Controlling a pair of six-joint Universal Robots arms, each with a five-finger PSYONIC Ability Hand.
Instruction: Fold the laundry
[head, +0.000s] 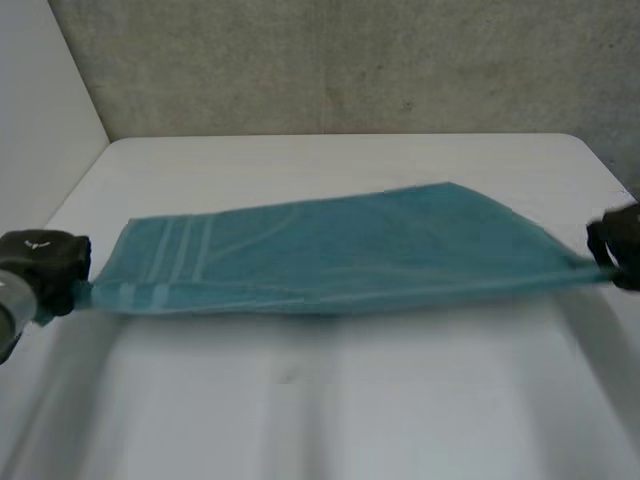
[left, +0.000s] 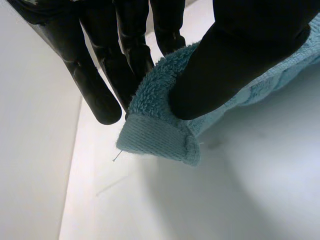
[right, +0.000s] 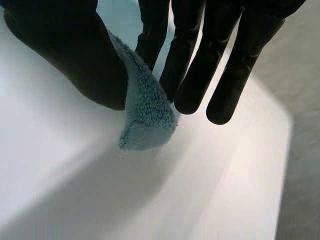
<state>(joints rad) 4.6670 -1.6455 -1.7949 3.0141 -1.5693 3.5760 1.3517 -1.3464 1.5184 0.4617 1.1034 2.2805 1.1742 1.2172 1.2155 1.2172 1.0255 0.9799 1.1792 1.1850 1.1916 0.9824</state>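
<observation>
Towel's near edge (head: 330, 300), stretched taut btwn both hands, is seen closest in the head view, raised over the bare front of the white table (head: 300, 420). It is a teal terry towel w/ woven stripes near its left end; the rest slopes away toward the far side, where it seems to rest on the table, though this can't be told for sure.

Left near corner (left: 160, 142) is pinched by the left hand (head: 45, 262): thumb (left: 235, 65) pressed on the pile, fingers (left: 100, 85) straight behind it. Right near corner (right: 145, 122) is pinched the same way by the right hand (head: 620, 245), thumb (right: 75, 60) against fingers (right: 190, 75).

Risks, as judged:
- Both grips are shallow, at the very tips of the corners. If the arms are pulled further apart, or swung fast, a corner is likely to slip out.
- One lost corner means the towel drops in a heap and must be re-spread.
- Far edge looks skewed, its right end set further back. If the near edge is carried over w/o correction, edges won't be matched and the fold lands crooked.
- If slack is let in mid-move, the middle may sag and bunch.
</observation>
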